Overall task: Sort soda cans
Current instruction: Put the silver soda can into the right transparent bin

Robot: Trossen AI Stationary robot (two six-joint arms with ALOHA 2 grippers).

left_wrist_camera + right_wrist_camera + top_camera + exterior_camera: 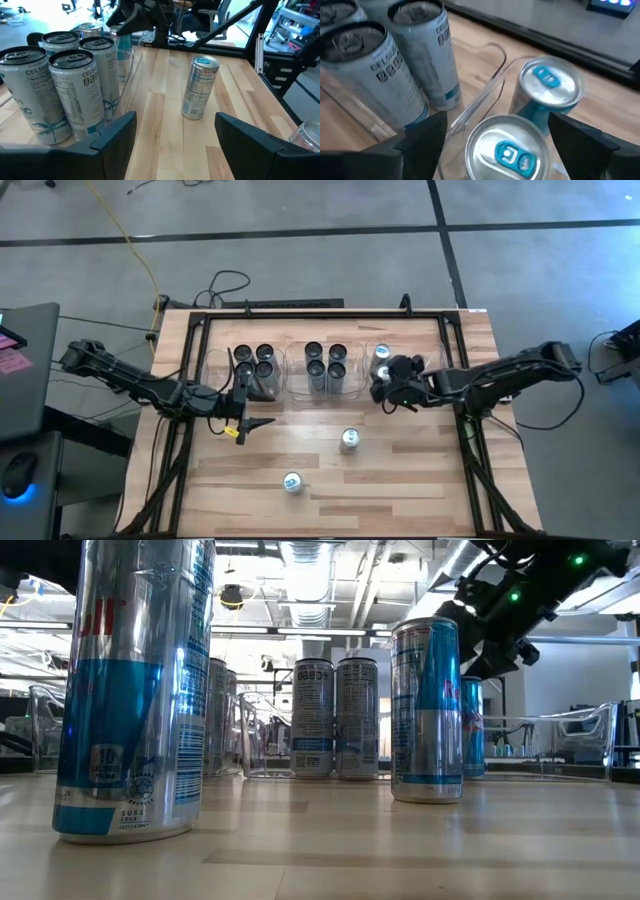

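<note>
**Most cans binned, two still loose**

The left gripper [252,423] waits with fingers apart, empty, by the left bin [212,370] of four dark-topped cans [255,364]. Four more fill the middle bin [296,385]. The right gripper [392,385] straddles, jaws wide, two blue-tabbed cans [527,132] in the right bin [479,102]. Two loose cans [349,440] stand on the table [420,470].
</note>
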